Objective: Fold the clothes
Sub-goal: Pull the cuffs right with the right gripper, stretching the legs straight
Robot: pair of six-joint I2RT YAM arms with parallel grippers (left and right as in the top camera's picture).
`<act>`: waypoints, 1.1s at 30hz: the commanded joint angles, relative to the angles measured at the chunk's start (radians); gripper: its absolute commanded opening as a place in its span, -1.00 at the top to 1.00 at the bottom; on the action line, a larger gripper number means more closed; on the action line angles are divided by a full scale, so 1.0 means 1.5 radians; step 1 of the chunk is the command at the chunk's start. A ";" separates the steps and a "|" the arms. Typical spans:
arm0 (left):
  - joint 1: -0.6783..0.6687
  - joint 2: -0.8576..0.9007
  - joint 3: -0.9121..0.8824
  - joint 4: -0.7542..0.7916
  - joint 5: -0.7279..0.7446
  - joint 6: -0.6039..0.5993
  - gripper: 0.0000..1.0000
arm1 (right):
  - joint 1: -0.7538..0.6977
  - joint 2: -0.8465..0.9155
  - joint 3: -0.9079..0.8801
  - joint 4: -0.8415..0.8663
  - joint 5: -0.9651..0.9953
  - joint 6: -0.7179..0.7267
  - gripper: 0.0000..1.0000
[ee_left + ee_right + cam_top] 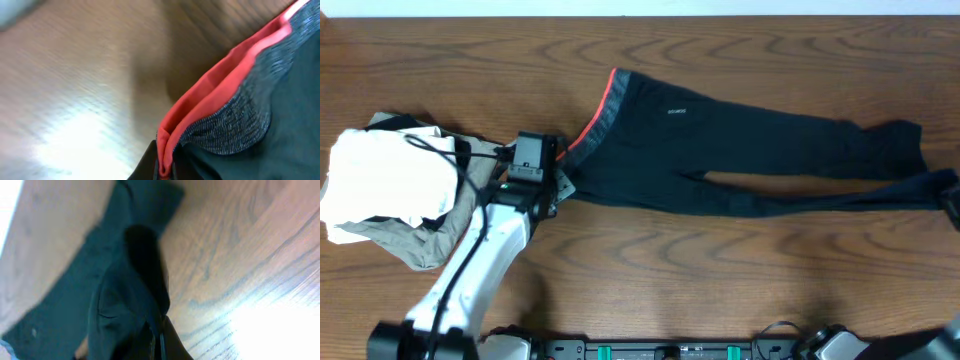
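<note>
Black leggings [720, 150] spread on wooden tabletop [720, 290]; waistband [240, 120] corner clamped by L tool [558, 183], leg cuff [125, 310] pinched by R tool [159, 339].

Overhead, the lower leg of the leggings [740, 140] is cut off at the right edge; their white logo [677, 111] is too small to read. The left wrist view is blurred, jaws seen at the bottom edge.

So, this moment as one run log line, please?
left end effector: shut on waistband | right end effector: shut on leg end | leggings: unfolded
</note>
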 commanded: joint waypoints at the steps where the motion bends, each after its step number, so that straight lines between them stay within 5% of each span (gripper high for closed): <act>1: 0.004 -0.035 -0.002 -0.024 -0.080 0.011 0.88 | 0.005 -0.022 0.029 -0.013 0.014 0.006 0.98; 12: 0.051 -0.045 -0.002 -0.081 -0.109 -0.007 0.88 | 0.006 0.062 0.030 -0.036 0.119 0.018 0.98; 23: 0.052 -0.045 -0.003 -0.156 0.042 -0.006 0.88 | 0.016 0.140 0.030 -0.029 0.119 -0.004 0.97; 33: 0.052 -0.045 -0.003 -0.191 0.062 -0.004 0.88 | 0.021 0.174 0.025 -0.042 0.119 -0.010 0.97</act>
